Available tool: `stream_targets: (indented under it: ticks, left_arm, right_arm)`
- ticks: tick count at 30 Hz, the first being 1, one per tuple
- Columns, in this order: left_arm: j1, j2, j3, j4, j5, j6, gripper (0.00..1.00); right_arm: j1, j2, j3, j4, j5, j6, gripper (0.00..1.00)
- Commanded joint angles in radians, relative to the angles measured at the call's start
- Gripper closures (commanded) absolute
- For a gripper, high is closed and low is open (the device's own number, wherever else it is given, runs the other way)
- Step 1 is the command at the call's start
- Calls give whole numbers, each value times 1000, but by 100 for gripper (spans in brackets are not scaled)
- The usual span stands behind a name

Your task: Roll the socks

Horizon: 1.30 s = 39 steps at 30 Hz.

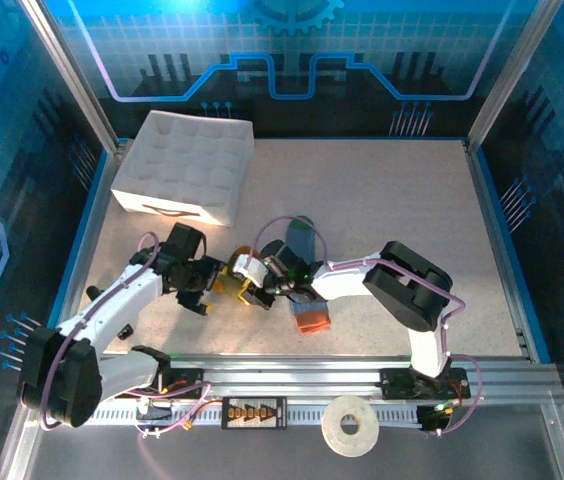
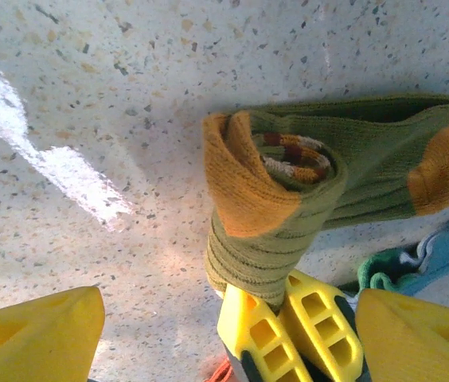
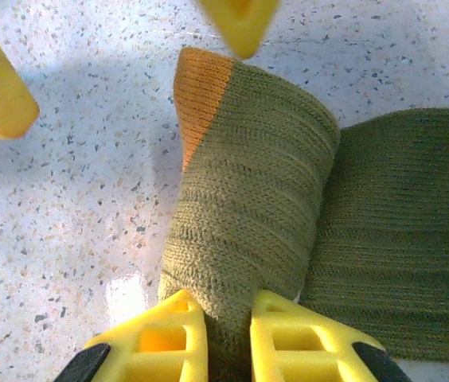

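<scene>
The tabletop (image 1: 382,200) under me is pale speckled stone-look sheet, beige with dark and rust flecks, and it throws a bright streak of glare in my left wrist view. Aluminium posts (image 1: 62,70) frame the cell. The blue wall panels (image 1: 292,60) around it are printed with a grid, lighter circuit-like lines and a gear outline (image 1: 297,12) at the top of the back wall. A white quilted box (image 1: 187,160) sits at the back left of the tabletop. Along the near edge runs a slotted metal rail (image 1: 302,380), and just in front of it lies a pale roll of tape (image 1: 350,427).

Both socks lie near the front centre, between my two arms. The olive sock (image 2: 280,191) is partly rolled, its mustard end curled over orange stripes inside the coil, while its other mustard patch (image 2: 447,167) lies flat to the side. My right claw (image 3: 216,334) is clenched on the rolled part, pinching the knit between its ribbed yellow fingers. My left claw (image 1: 199,290) is released, its fingers spread wide on either side of the roll and clear of it. The blue-grey sock (image 2: 447,251) lies just beside the olive one, its orange cuff (image 1: 311,320) toward the rail.
</scene>
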Motion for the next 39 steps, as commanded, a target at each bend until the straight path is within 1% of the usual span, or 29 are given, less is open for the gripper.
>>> stream_targets:
  ticks: [1,6,11,17,21,23,25,27,29,31,35,39]
  left_arm:
    - [7,7,-57,91,55,16,20]
    - [4,62,-74,186,67,36,23]
    - [-1,146,-76,256,49,70,29]
    - [-2,251,-94,228,16,97,46]
    - [-4,276,-104,142,-13,92,58]
    - [-7,279,-102,78,-16,87,62]
    - [-14,273,-101,17,-12,77,63]
    - [-22,248,-108,-28,-3,65,64]
    - [-28,208,-126,-64,9,44,65]
    - [-28,169,-145,-80,22,22,65]
    - [-28,124,-172,-89,35,-7,66]
    - [-27,140,-173,-83,39,-12,66]
  right_arm:
    - [-47,99,-8,-202,-53,91,92]
    - [-99,161,58,-265,-162,157,93]
    - [-140,206,82,-286,-235,217,93]
    - [-161,210,99,-313,-237,217,90]
    - [-136,141,90,-296,-220,131,84]
    - [-109,84,76,-277,-184,62,78]
    - [-79,12,33,-218,-119,-1,71]
    - [-44,-73,-46,-118,-24,-67,62]
    - [0,-162,-151,32,74,-150,53]
    - [46,-211,-206,113,152,-240,47]
    - [148,-220,-216,127,318,-394,41]
    - [207,-180,-187,148,384,-461,41]
